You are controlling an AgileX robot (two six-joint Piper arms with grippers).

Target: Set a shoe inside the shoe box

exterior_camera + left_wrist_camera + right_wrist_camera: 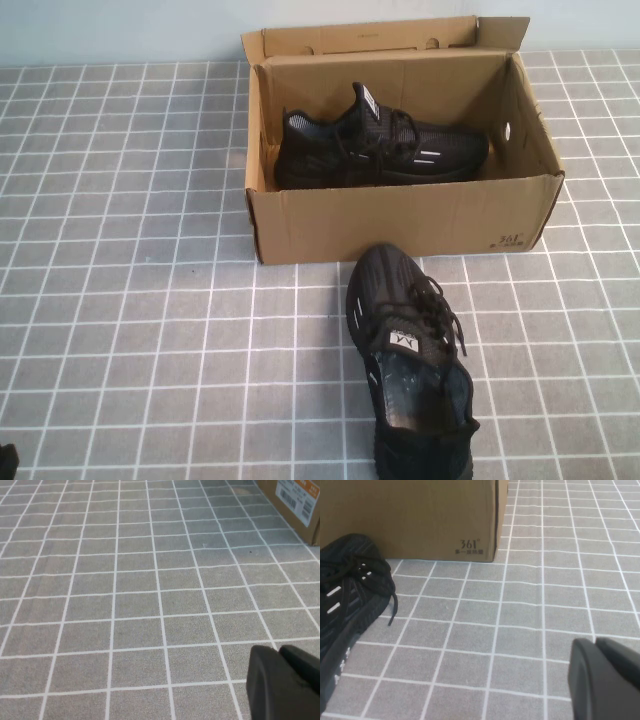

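Observation:
A black knit sneaker (380,150) sits upright inside the open brown shoe box (400,215) at the back middle. A second, identical sneaker (410,365) lies on the tiled table in front of the box, toe toward it; its edge shows in the right wrist view (350,605), with the box corner (420,520). My left gripper (280,652) is shut and empty, low over bare tiles at the near left; only a dark tip shows in the high view (6,462). My right gripper (595,645) is shut and empty, right of the loose shoe, out of the high view.
The table is a grey tiled surface with white grid lines (130,280). The box's back flaps stand up (360,38). A box corner with an orange label (300,500) shows far ahead in the left wrist view.

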